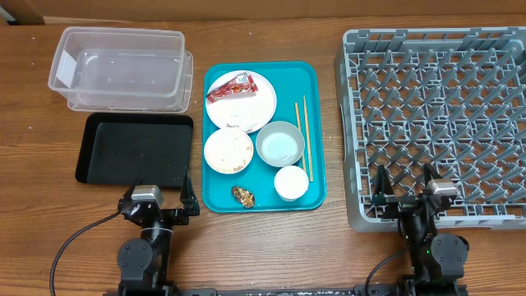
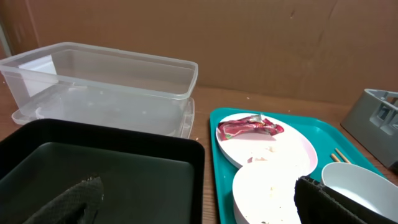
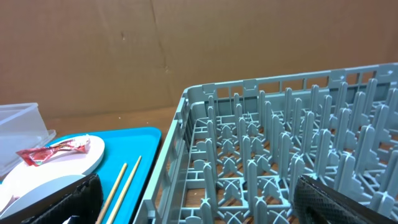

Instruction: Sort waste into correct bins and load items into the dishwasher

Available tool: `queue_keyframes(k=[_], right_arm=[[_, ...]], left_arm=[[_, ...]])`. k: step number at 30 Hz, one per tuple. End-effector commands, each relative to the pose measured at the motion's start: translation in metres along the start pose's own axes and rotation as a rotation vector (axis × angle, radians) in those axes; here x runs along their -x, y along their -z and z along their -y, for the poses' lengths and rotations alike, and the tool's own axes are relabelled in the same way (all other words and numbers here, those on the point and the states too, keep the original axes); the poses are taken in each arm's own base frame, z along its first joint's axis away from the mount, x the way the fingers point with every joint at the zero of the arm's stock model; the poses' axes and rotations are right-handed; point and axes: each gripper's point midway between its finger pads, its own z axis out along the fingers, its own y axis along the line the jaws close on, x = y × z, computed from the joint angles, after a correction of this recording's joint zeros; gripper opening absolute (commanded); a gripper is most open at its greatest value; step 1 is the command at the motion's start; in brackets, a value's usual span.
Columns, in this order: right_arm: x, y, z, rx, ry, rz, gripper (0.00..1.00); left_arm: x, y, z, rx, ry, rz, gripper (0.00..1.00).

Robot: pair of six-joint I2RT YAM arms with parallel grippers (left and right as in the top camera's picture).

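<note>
A red wrapper (image 1: 232,86) lies on a white plate (image 1: 246,107) on the teal tray (image 1: 316,107). Also on that tray are a white bowl with rice (image 1: 228,150), a bluish bowl (image 1: 279,144), a white cup (image 1: 291,182), chopsticks (image 1: 302,136) and a brown scrap (image 1: 243,196). I cannot make out the tissue. The clear tub (image 1: 119,66) and black tray (image 1: 136,148) sit to the left, the grey rack (image 1: 444,115) to the right. My left gripper (image 1: 158,201) is open and empty near the black tray's front edge. My right gripper (image 1: 404,196) is open and empty at the rack's front edge.
The left wrist view shows the black tray (image 2: 112,168), tub (image 2: 99,87), wrapper (image 2: 249,129) and rice bowl (image 2: 267,193) ahead. The right wrist view shows the rack's pegs (image 3: 280,124) and the chopsticks (image 3: 121,180). A brown wall stands behind the table.
</note>
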Motion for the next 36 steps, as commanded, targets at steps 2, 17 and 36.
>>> queue_keyframes(k=[2, 17, 36], right_arm=[[0.032, 0.006, 0.0, -0.02, -0.023, 0.07, 1.0], [0.084, -0.013, -0.007, -0.054, -0.036, -0.176, 1.0], [0.062, -0.022, -0.006, -0.123, -0.068, -0.688, 1.0]], left_arm=[[0.032, 0.007, 0.009, -0.031, 0.03, 0.064, 1.0], [0.108, -0.033, 0.054, -0.177, 0.036, -0.132, 1.0], [0.047, -0.014, 0.028, 0.07, 0.052, -0.976, 1.0]])
